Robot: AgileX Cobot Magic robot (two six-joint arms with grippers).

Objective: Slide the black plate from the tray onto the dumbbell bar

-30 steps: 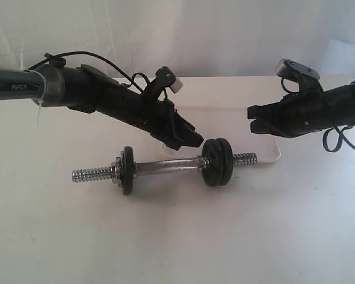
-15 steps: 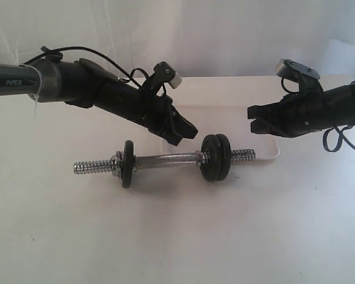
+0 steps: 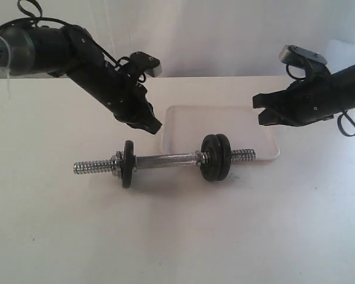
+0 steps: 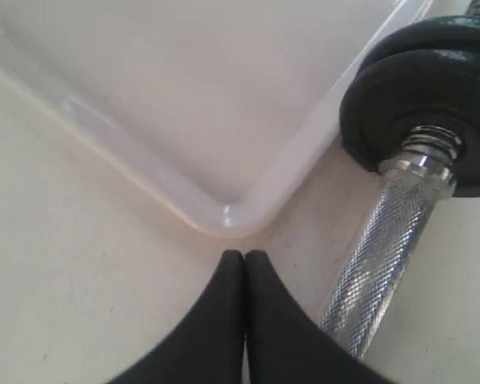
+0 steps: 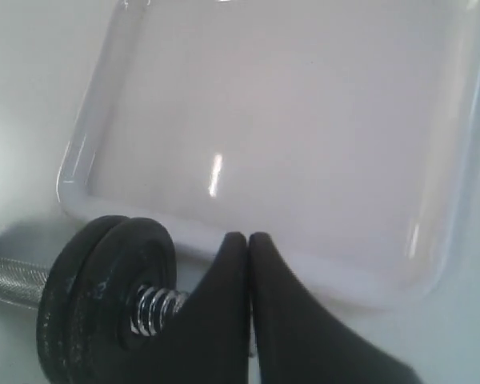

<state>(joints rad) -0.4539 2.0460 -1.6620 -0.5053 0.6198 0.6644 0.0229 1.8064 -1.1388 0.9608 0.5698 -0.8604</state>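
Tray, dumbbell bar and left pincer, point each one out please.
tray [image 3: 222, 124]: exterior view, bare floor.
dumbbell bar [image 3: 165, 160]: exterior view, middle of the shaft.
left pincer [image 3: 156, 126]: exterior view, closed tips.

The dumbbell bar [image 3: 165, 160] lies just before the tray [image 3: 183, 121]; black plate [image 3: 220, 157] on its right.
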